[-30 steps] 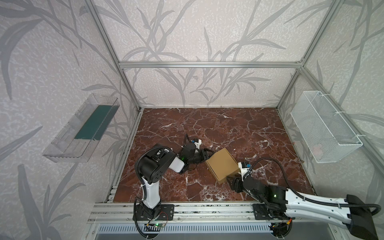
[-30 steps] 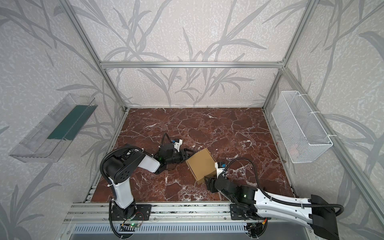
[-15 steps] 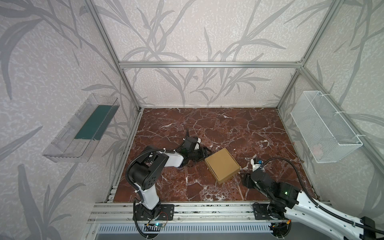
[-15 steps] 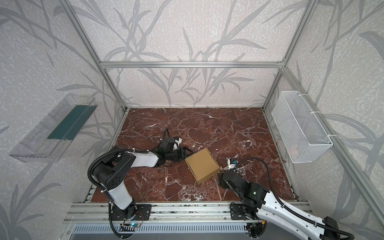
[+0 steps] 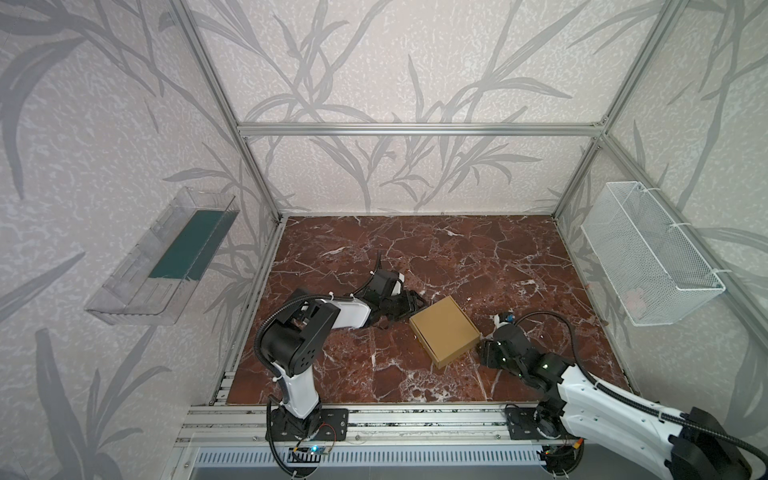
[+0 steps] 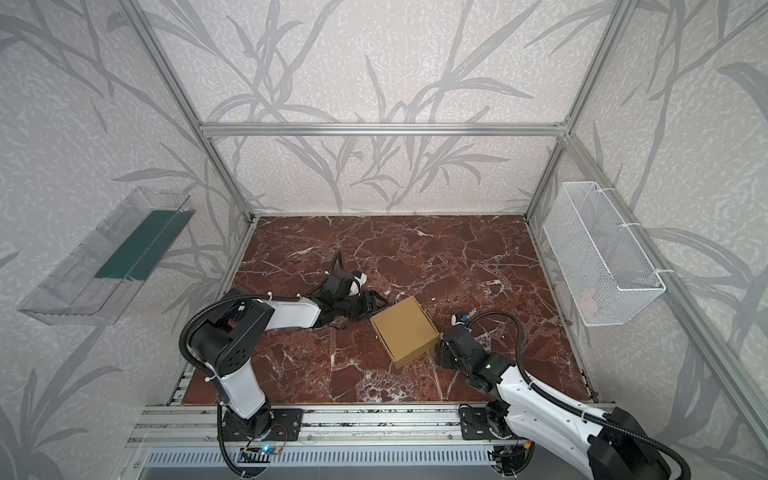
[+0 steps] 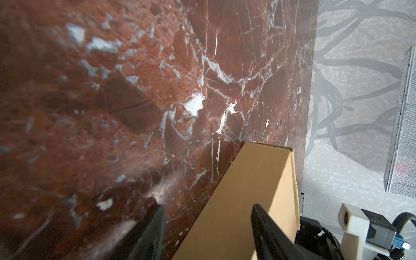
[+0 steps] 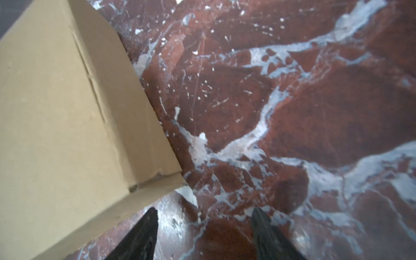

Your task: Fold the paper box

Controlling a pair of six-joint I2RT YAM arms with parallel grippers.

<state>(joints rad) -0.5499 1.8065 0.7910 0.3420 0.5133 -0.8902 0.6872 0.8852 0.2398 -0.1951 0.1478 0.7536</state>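
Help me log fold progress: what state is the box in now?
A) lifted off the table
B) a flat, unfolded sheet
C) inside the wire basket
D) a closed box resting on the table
D: in both top views the box rests on the table as a closed square, with no flaps standing up.

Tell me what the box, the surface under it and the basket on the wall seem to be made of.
The paper box: matte tan cardboard, judging by creased folds and a raw cut edge. The tabletop: smooth red-brown marble look with white veins, possibly a printed sheet. The basket: white-coated wire mesh, see-through grid.
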